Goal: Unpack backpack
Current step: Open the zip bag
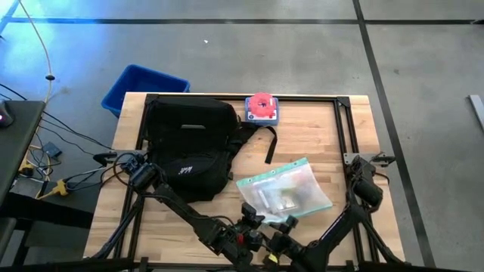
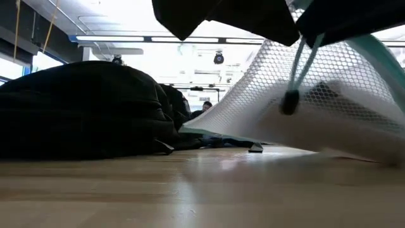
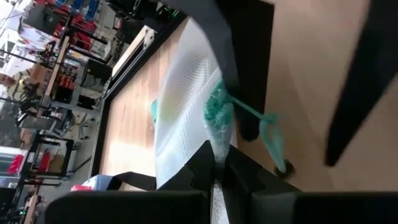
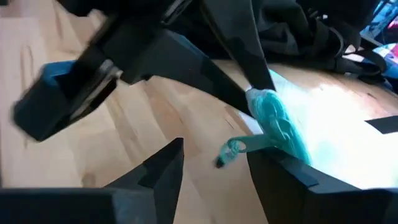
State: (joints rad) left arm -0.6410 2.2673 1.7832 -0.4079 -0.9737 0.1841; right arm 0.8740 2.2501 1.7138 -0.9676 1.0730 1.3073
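The black backpack lies on the table's left half, also seen in the low view. Right of it lies a clear mesh pouch with a teal zipper edge and pale items inside. My left gripper is at the pouch's near-left corner, shut on it. My right gripper stands open beside it at the near edge. Its fingers are on either side of the hanging teal zipper pull; whether they touch it I cannot tell. My left gripper pinches the pouch's bunched teal zipper edge at the near-left corner between its two fingers. It comes slanting down from the table's near side. That corner is raised off the table, and the mesh slopes down to the far-left end, which also hangs above the wood.
A blue bin stands off the table's far left corner. A red and blue round object sits at the far edge. A loose backpack strap lies between the backpack and the pouch. Black frame rails border the table.
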